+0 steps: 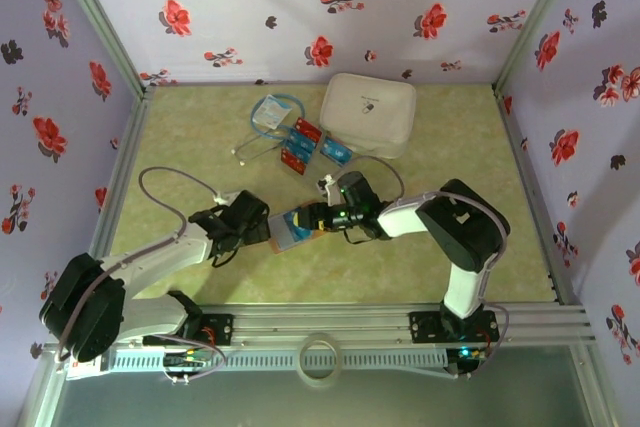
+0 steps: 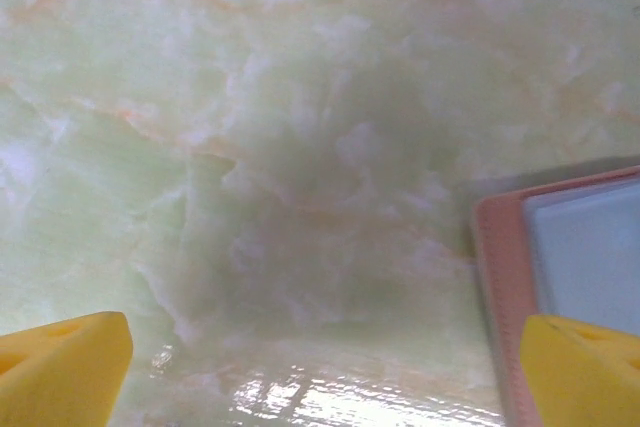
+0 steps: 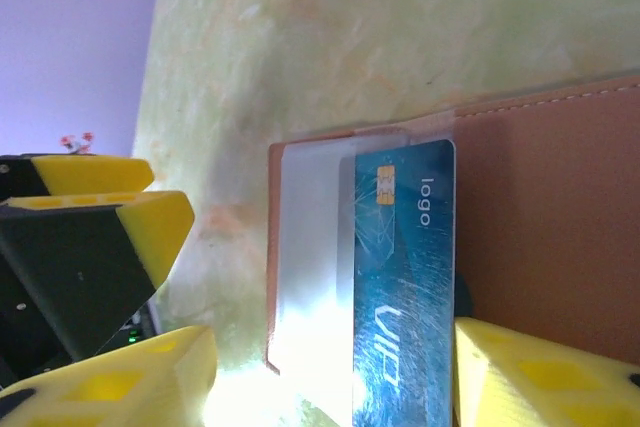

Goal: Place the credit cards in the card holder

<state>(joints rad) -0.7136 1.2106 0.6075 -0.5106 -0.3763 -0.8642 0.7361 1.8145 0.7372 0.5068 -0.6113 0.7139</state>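
Note:
The card holder [image 3: 540, 217] lies open mid-table, tan-brown with a clear pocket [image 3: 310, 247]. A blue credit card [image 3: 405, 277] marked "VIP" lies on it, its left part under the pocket's edge. My right gripper [image 3: 335, 372] is open, its yellow fingers on either side of the card and not pressing it. My left gripper [image 2: 325, 357] is open low over the table, its right finger [image 2: 580, 372] over the holder's edge [image 2: 505, 267]. In the top view both grippers, left [image 1: 262, 227] and right [image 1: 315, 217], meet at the holder [image 1: 288, 234]. More red and blue credit cards [image 1: 303, 144] lie at the back.
A big white zip case [image 1: 368, 113] sits at the back, with a coiled cable and small packet [image 1: 270, 117] to its left. Flowered walls close the table on three sides. The left gripper's yellow fingers [image 3: 95, 209] appear at the left of the right wrist view.

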